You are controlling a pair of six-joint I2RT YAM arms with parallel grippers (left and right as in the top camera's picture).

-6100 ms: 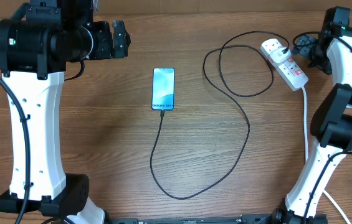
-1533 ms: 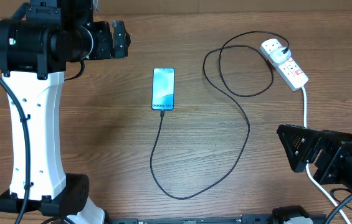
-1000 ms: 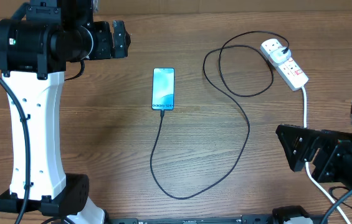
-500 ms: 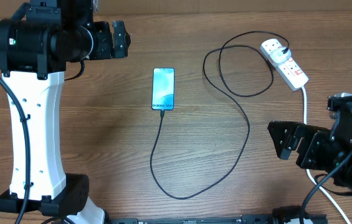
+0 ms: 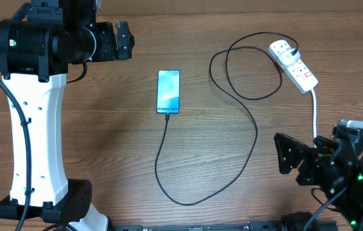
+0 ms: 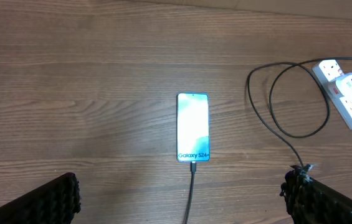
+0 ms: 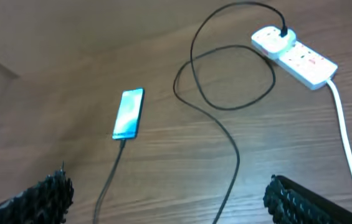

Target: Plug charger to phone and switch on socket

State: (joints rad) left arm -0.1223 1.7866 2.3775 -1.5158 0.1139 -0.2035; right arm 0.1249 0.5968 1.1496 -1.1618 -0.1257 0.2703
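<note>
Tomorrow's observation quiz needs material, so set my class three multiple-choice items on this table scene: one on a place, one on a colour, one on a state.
1. Where is the white plug of the charger?
A) in the socket
B) lying loose
C) held up in the air

2. What colour is the screen of the phone?
A) red
B) blue-teal
C) blank black

3. How does the right gripper stand?
A) shut on the charger
B) shut on the phone
C) open, holding nothing

Answers:
1 A: the plug sits in the socket's middle outlet.
2 B: the lit screen shows blue-teal.
3 C: its fingers stand wide apart with nothing between them.
</note>
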